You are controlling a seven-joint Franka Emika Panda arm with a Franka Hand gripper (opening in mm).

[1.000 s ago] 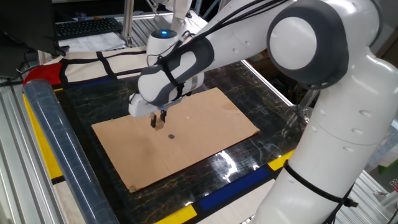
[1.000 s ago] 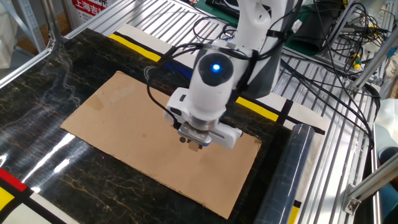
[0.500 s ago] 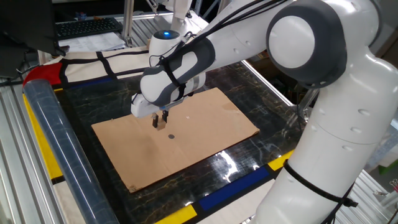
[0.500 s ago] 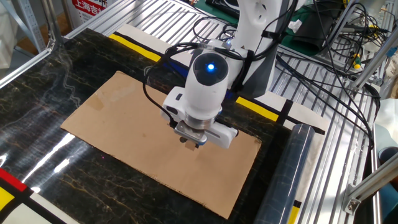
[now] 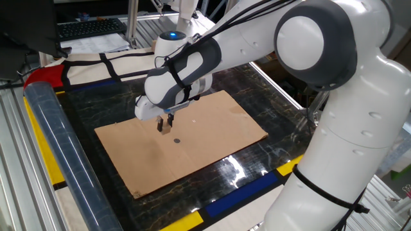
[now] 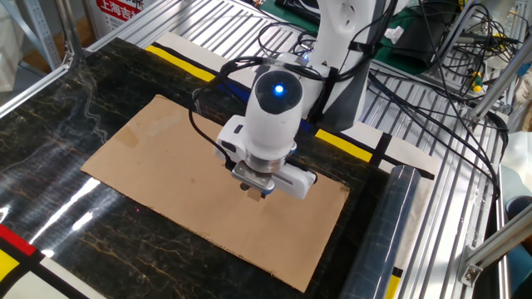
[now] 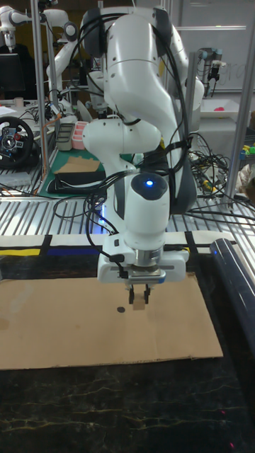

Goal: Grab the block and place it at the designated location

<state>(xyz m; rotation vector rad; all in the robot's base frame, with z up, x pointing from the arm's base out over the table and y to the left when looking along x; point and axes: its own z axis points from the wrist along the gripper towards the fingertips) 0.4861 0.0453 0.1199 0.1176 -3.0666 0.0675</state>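
Note:
My gripper (image 5: pixel 165 126) points down over the left part of the brown cardboard sheet (image 5: pixel 218 119), shut on the small tan block (image 7: pixel 139 301). In the tall fixed view the block shows between the dark fingertips (image 7: pixel 132 292), at or just above the cardboard; which one I cannot tell. The designated location, a small dark round dot (image 5: pixel 176 140), lies a short way from the gripper, toward the camera and to the right. In the tall fixed view the dot (image 7: pixel 120 309) sits just left of the block. The dot shows at the edge of the white hand (image 6: pixel 264 137) in the other fixed view.
The cardboard (image 6: pixel 158 149) lies on a black marbled tabletop (image 5: pixel 270 154) edged with yellow and blue tape. A long clear-wrapped roll (image 5: pixel 58 147) runs along one side of the table. Metal rails, cables and a keyboard surround the table.
The gripper, still shut on the block, has shifted a little across the cardboard, leftward in the other fixed view. The cardboard and dot have not moved.

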